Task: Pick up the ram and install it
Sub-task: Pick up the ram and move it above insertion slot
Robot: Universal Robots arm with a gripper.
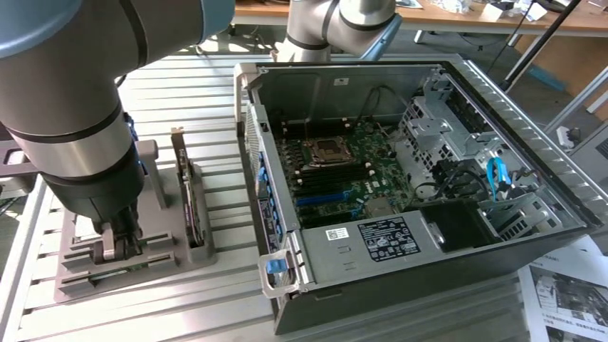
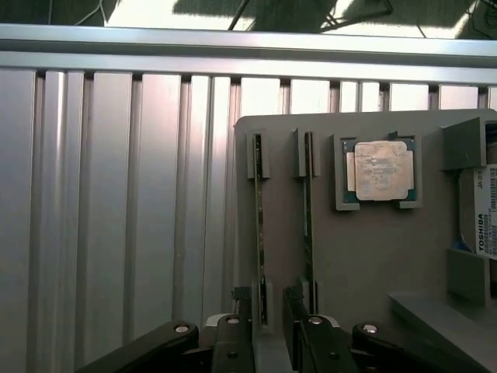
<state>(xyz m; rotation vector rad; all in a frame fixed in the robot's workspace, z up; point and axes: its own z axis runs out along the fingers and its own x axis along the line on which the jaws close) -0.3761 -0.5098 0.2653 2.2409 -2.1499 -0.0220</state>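
Observation:
Two ram sticks stand on edge in slots of a grey holder tray (image 2: 373, 256). My gripper (image 2: 268, 305) is down over the nearer end of one ram stick (image 2: 259, 225). Its dark fingers (image 2: 241, 330) stand open on either side of that stick, not pressing on it. The second ram stick (image 2: 308, 225) sits one slot over, outside the jaws. In the exterior view my gripper (image 1: 124, 246) hangs low over the tray (image 1: 85, 281) at that view's left. The open computer case (image 1: 494, 92) lies to the right, with its motherboard (image 1: 342, 167) exposed.
A square silver processor (image 2: 380, 171) rests in a pocket of the tray and a labelled drive (image 2: 483, 221) lies at its edge. A dark expansion card (image 1: 190, 199) stands upright in the tray beside my arm. Ribbed metal tabletop (image 1: 218, 92) surrounds everything; papers (image 1: 570, 292) lie near the case.

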